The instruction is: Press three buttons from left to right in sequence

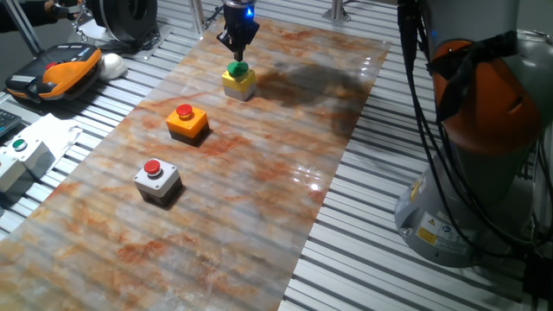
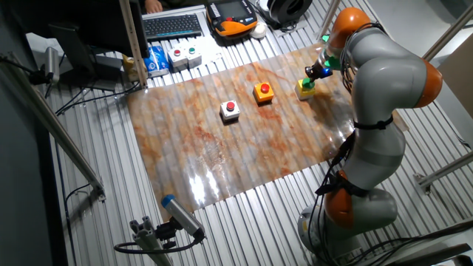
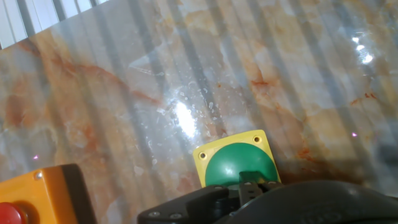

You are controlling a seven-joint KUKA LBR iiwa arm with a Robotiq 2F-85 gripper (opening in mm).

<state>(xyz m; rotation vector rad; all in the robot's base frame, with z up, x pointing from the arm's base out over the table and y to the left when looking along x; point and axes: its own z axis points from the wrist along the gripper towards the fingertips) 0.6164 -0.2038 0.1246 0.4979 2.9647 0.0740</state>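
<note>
Three button boxes stand in a diagonal row on the marbled board (image 1: 259, 199). The grey one with a red cap (image 1: 157, 180) is nearest, the orange one with a red cap (image 1: 187, 121) is in the middle, and the yellow one with a green cap (image 1: 239, 82) is farthest. My gripper (image 1: 237, 55) points down with its shut fingertips on the green cap. The other fixed view shows the grey (image 2: 230, 110), orange (image 2: 264, 91) and yellow (image 2: 305, 89) boxes, with the gripper (image 2: 315, 72) over the yellow one. In the hand view the fingertips (image 3: 252, 181) touch the green cap (image 3: 233, 163); the orange box (image 3: 43, 193) is at lower left.
A white box with a small green button (image 1: 22, 160) sits left of the board. An orange-and-black pendant (image 1: 60, 69) and a keyboard (image 2: 174, 26) lie beyond it. The arm's base (image 1: 471, 199) stands to the right on the slatted table.
</note>
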